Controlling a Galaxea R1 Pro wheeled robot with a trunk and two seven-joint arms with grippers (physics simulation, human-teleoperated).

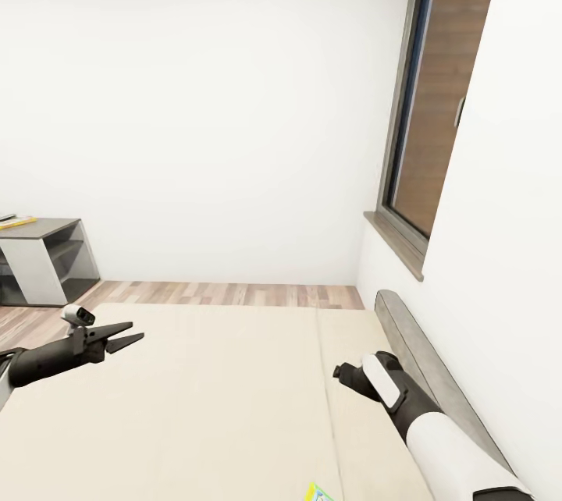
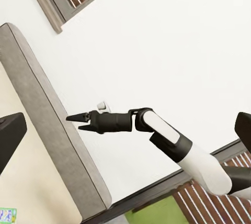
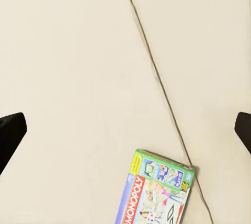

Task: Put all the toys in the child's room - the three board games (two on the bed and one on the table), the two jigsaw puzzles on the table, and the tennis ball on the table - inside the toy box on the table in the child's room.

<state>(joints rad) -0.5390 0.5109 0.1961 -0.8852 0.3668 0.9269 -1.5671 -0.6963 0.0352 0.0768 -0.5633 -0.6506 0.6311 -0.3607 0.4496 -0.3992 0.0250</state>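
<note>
One game (image 3: 157, 190) lies flat on the bed (image 1: 218, 399) beside the seam, below my right claw (image 3: 125, 130), whose jaws stand wide and empty. It is thin (hardly any edge), so my fingers may slide over it. My left claw (image 1: 125, 339) hangs open, well apart.

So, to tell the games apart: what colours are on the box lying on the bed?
Green-edged board game with red and white-lettered band, clearest in the right wrist view.
</note>
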